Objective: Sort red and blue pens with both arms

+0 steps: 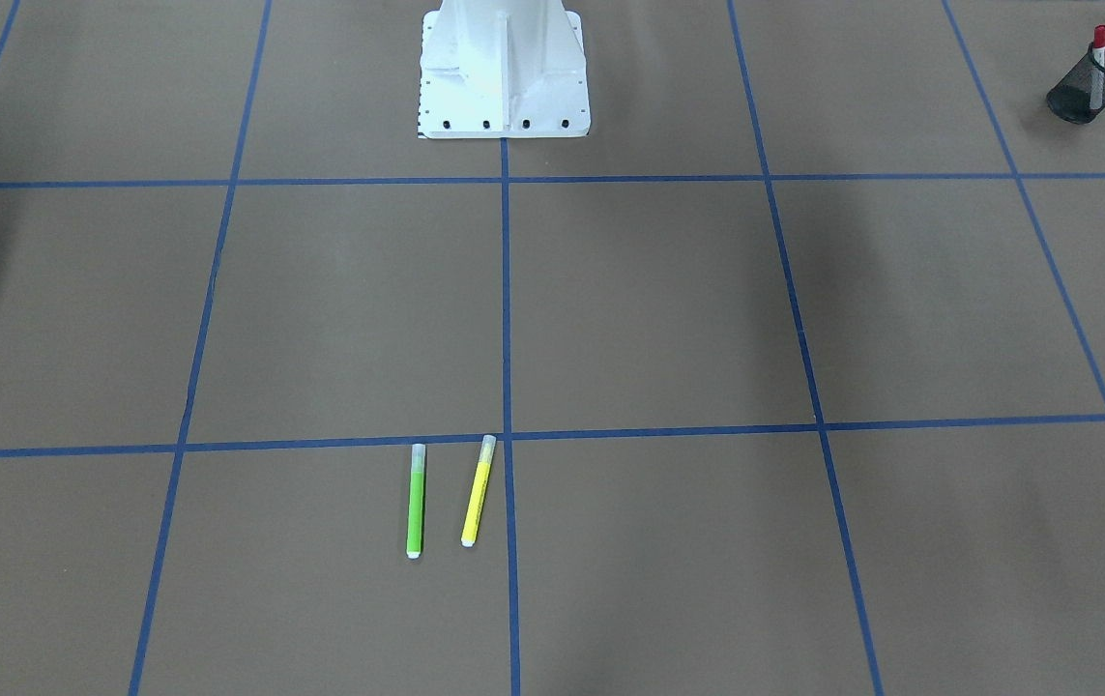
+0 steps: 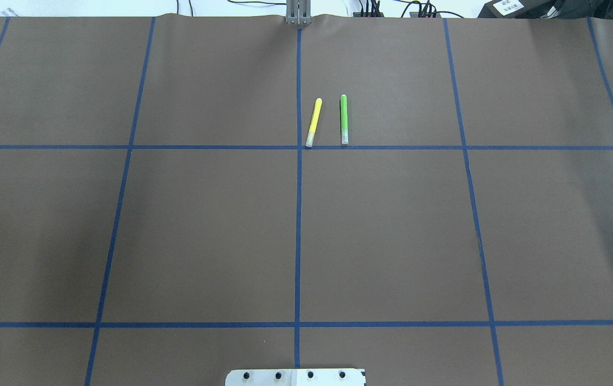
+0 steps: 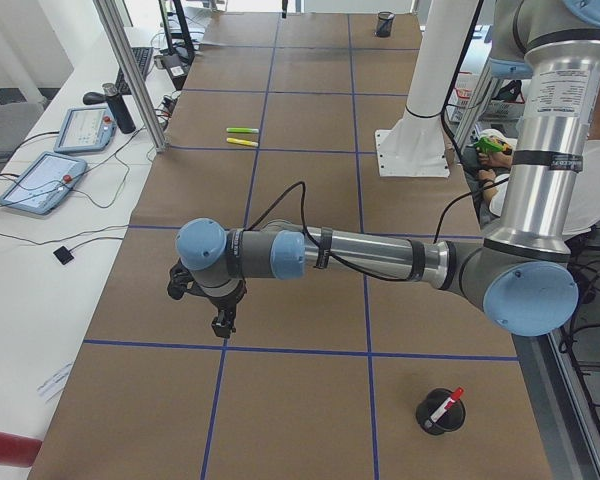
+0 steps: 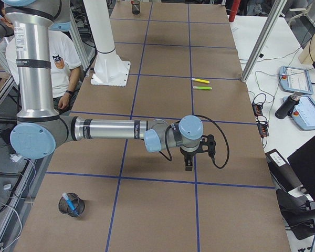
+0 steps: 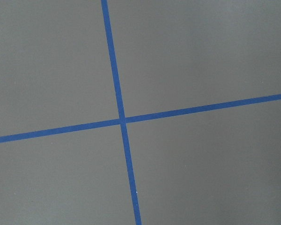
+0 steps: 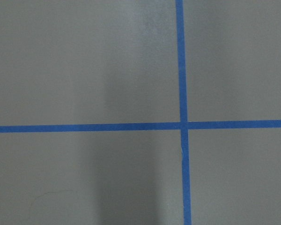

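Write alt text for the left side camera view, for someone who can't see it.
A silver-grey left robot arm with pale blue joints stretches across a brown table gridded with blue tape, its black gripper pointing down. A black mesh cup nearby holds a red-capped white pen; a green marker and a yellow marker lie farther off.

The table [image 2: 204, 230] is covered by a matt brown sheet that looks like paper, smooth apart from a faint ripple at its far edge. The blue tape lines [image 2: 297, 241] on it have a slight sheen. The green marker [image 1: 416, 503] and yellow marker [image 1: 477, 495] look like smooth plastic with cloudy translucent caps. The red pen [image 1: 1098, 63] has a glossy white plastic barrel. The cup [image 1: 1074, 97] is black wire mesh. The left arm [image 3: 370, 255] and right arm [image 4: 110, 128] have satin silver metal tubes and smooth pale blue joint caps. The pedestal base [image 1: 504, 77] looks like glossy white painted metal.
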